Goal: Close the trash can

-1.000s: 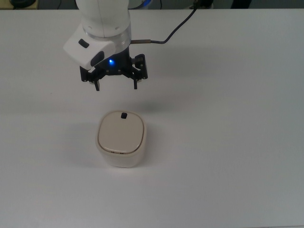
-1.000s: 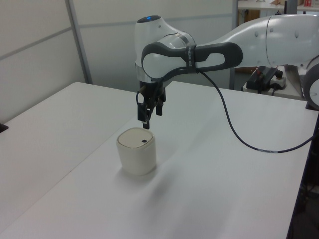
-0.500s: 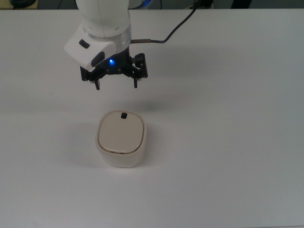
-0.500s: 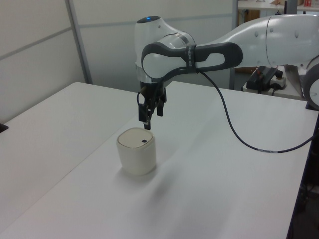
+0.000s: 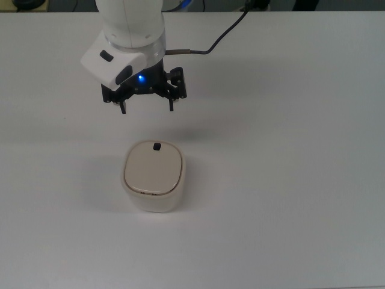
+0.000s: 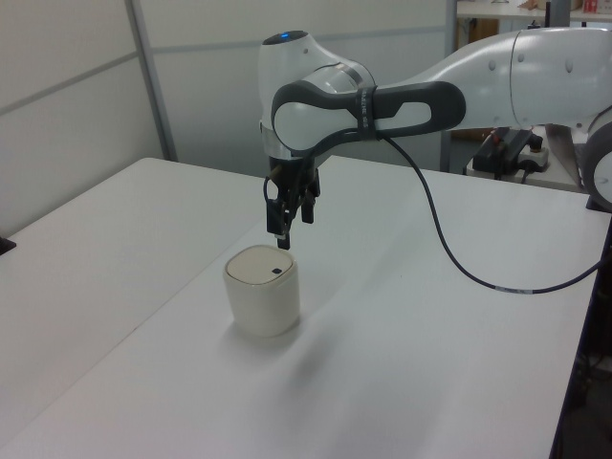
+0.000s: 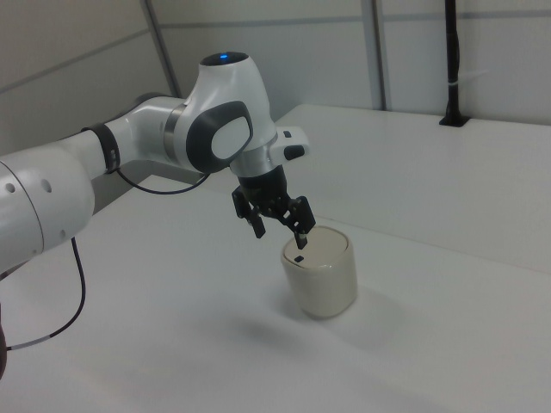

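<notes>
On white table (image 5: 289, 180) | trash can (image 5: 154, 176) lid flat | pincer (image 5: 147, 109) wide, hovering apart | grey wall panels (image 6: 76, 57) behind

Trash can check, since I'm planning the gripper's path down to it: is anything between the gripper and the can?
Nothing visible stands in the way. The open gripper hangs in the air above the table, apart from the trash can, with only bare surface between them. The can's lid already lies flat.
</notes>
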`<state>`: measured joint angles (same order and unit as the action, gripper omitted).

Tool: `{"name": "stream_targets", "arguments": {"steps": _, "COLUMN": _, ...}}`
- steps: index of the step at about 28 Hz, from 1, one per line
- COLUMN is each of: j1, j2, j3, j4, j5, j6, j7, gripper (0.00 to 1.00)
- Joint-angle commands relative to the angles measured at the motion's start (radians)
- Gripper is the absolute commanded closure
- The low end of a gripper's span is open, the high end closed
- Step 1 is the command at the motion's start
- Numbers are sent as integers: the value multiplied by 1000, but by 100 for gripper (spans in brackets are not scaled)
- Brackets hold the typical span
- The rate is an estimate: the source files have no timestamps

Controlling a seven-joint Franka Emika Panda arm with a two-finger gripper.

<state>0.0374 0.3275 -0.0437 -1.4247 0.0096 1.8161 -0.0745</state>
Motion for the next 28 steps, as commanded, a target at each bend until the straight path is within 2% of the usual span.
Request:
{"name": "stream_targets", "arguments": {"steps": 1, "j1": 3, "j2": -15, "j3": -7, "j4": -8, "j5": -16, "j6": -26, "j7": -27, "gripper": 0}}
{"name": "stream_targets", "arguments": {"steps": 28, "j1": -11, "j2": -19, "j3": -10, "j4": -2, "j5": -16, "j6": -35, "j7": -38, "gripper": 0}}
